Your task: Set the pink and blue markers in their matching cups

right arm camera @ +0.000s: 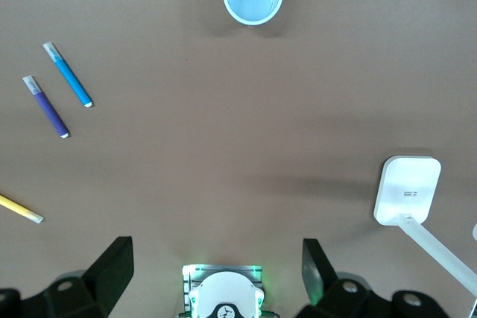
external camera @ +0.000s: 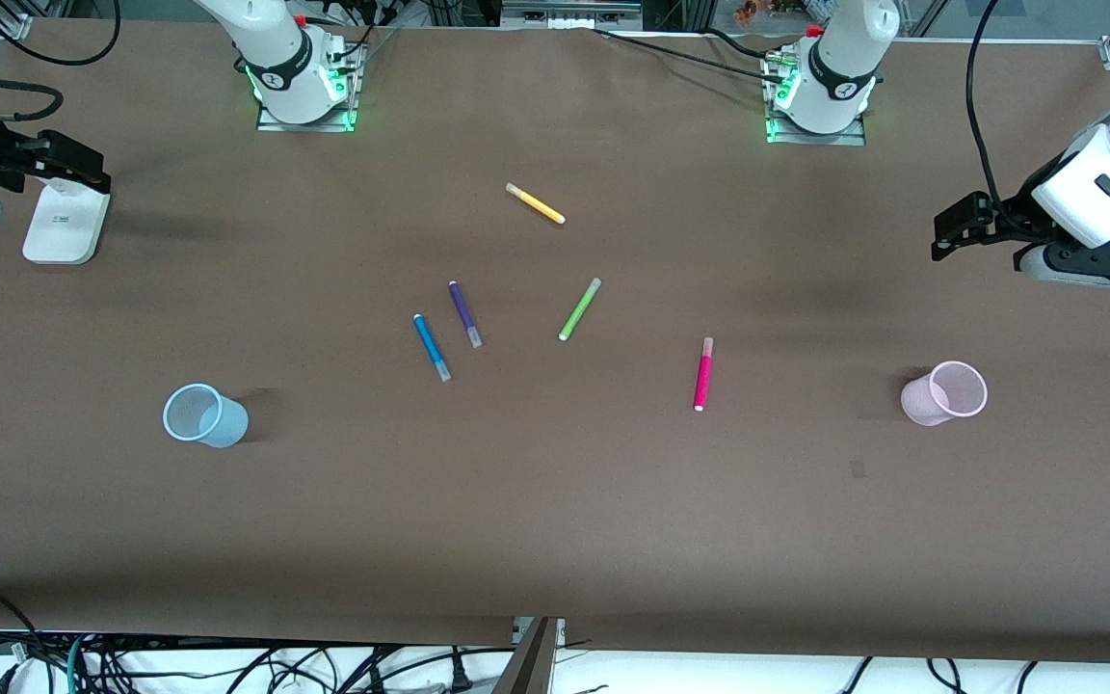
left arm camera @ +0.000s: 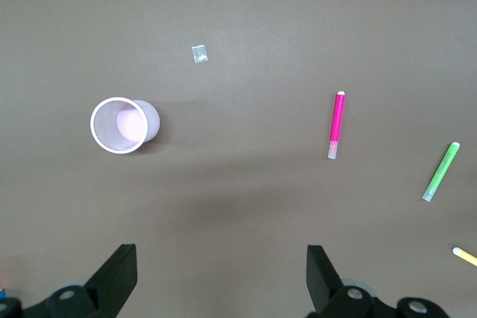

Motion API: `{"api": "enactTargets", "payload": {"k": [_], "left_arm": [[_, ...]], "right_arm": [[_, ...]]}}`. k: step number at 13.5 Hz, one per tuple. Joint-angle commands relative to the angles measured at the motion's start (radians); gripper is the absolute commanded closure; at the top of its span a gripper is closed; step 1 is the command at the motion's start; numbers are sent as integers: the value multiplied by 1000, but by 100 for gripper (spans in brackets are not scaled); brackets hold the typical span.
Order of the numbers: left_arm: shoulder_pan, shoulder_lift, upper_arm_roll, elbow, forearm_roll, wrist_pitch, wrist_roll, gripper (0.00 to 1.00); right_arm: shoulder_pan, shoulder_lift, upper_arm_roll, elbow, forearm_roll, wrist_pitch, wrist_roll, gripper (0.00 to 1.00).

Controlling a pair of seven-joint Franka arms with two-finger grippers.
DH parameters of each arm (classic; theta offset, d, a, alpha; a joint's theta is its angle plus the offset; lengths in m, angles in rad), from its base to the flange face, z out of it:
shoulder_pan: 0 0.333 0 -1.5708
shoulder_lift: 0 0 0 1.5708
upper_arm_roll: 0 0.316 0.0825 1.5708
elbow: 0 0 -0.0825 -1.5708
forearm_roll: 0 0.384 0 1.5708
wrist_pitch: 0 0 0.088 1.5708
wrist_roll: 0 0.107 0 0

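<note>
2 grippers open, high | markers flat, well apart

Brown table carries five markers, all lying flat. Yellow marker farthest from the front camera. Purple marker beside blue marker, apart. Green marker mid-table. Pink marker toward the left arm's end. Blue cup and pink cup upright. White stand base. Small scrap, possibly tape.
</note>
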Motion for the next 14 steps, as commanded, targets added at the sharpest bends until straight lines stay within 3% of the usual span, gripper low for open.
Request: {"api": "enactTargets", "payload": {"k": [1, 8, 14], "left_arm": [[-5, -28, 7, -27, -15, 11, 7, 0], [-5, -28, 7, -27, -17, 11, 5, 0], [-6, -28, 7, -27, -15, 11, 5, 0]], "right_arm": [[-9, 10, 7, 26, 17, -17, 4, 0], [-8, 21, 8, 26, 18, 0, 6, 0], [4, 151, 22, 32, 50, 66, 4, 0]]}}
